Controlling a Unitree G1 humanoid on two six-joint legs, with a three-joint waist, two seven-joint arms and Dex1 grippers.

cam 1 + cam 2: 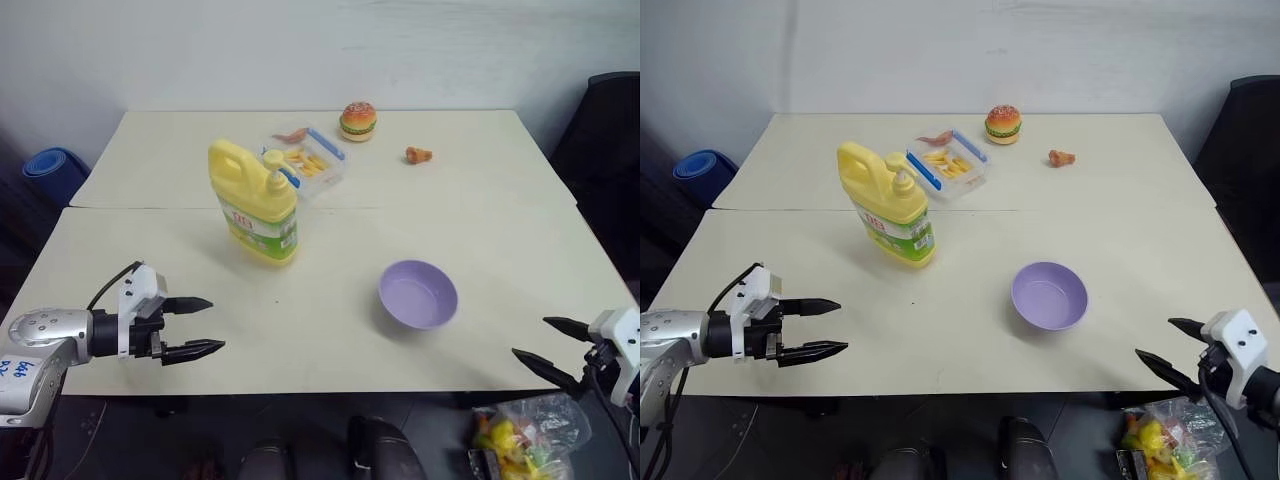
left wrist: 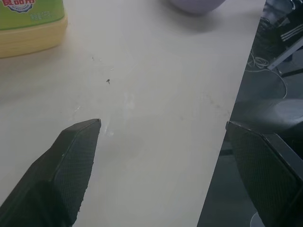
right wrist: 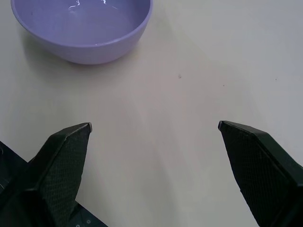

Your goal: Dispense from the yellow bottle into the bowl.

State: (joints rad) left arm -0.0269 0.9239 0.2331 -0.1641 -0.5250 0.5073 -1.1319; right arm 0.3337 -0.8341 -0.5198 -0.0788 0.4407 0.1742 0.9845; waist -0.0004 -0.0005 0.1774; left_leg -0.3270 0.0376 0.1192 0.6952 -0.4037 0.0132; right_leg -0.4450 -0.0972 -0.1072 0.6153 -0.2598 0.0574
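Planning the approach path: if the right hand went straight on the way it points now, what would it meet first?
Probably the bowl. The open right hand points across bare table toward it, perhaps grazing only its near rim; depth is unclear.

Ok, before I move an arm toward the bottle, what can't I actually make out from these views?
- Yellow bottle: the label print is too small in the head views; the left wrist view's edge cuts off all but its base.
- Clear tray behind the bottle: contents too small to name.
- Bowl: far rim cut off in the right wrist view.
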